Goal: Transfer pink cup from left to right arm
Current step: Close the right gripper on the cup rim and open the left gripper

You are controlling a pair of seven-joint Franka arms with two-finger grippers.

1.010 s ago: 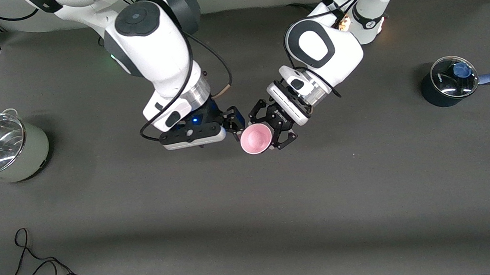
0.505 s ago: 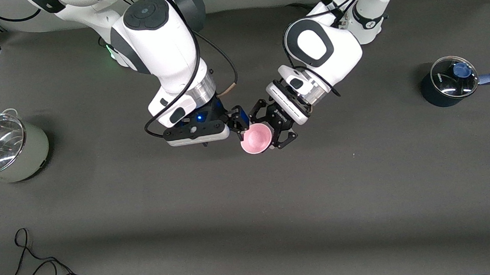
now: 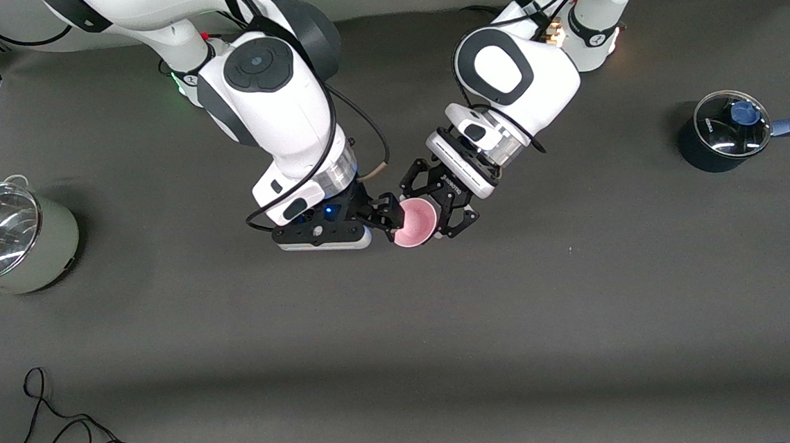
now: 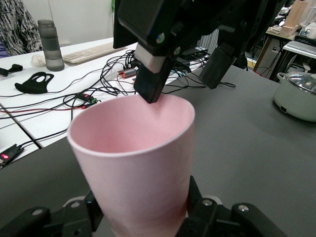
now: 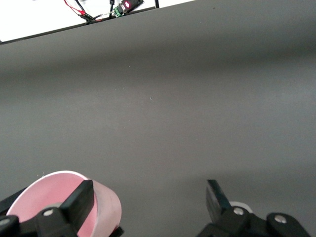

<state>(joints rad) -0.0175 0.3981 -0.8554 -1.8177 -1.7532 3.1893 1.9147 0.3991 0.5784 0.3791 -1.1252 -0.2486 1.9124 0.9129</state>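
In the front view, both arms are bent down over the middle of the counter [image 3: 583,319]. The pink cup [image 3: 414,223] is gripped in the clenched jaws of the left gripper [image 3: 439,208], above the counter, its mouth turned toward the front camera. The right gripper [image 3: 386,216] is set against the cup's rim.

In the left wrist view, the cup [image 4: 136,168] is seen upright, narrow end down between the left jaws; one finger [image 4: 153,74] of the right gripper reaches its rim, the other stands apart.

In the right wrist view, the right gripper [image 5: 148,202] is spread wide, one finger [image 5: 79,202] over the cup's [image 5: 101,207] mouth.

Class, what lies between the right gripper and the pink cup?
Nothing: the left wrist view shows a finger of the right gripper at the pink cup rim.
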